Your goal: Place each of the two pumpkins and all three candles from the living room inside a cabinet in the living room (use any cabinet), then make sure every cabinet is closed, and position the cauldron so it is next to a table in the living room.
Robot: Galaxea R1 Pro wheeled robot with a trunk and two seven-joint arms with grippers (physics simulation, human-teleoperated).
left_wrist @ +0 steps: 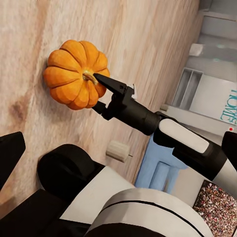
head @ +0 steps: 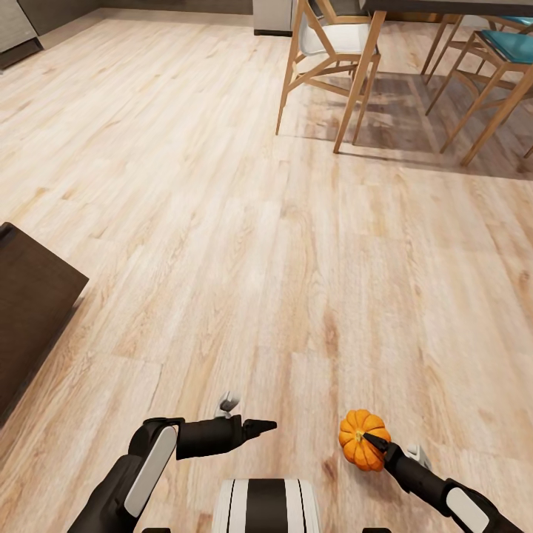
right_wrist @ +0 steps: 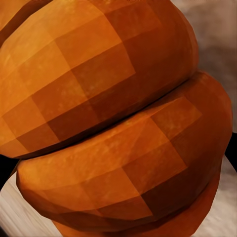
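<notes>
Pumpkin (head: pixel 361 437): bright orange, deeply ribbed, squat and round, with a short tan stem dimple on top; it sits at 5 o'clock in the head view, held up off the floor.
Pumpkin close up (right_wrist: pixel 118 118): in the right wrist view the skin is faceted into flat patches, two fat lobes split by a dark groove.
Right gripper (head: pixel 374 444): matte black, tapered fingers clamped on the pumpkin; one fingertip lies across the stem end, and the left wrist view shows that same dark finger (left_wrist: pixel 109 83) pressed against the crown.
Left gripper (head: pixel 263 426): at 6 o'clock, black and pointed, its fingers spread wide open, holding nothing.
Arms: glossy black shells with white panels, a white-and-black trunk between them at the bottom edge.
Floor (head: pixel 244 244): pale wood planks with long grain streaks and brown knots, running across the whole room.
Cabinet (head: pixel 29 311): a flat dark-brown wooden corner at 9 o'clock, well apart from the pumpkin.
Chairs (head: pixel 329 66): light wooden frames with angled legs at 1 o'clock, one with a teal seat, tucked beside a dark table edge (head: pixel 444 6).
Candle (left_wrist: pixel 117 150): a stubby beige lump on the floor, seen past the right arm in the left wrist view.
</notes>
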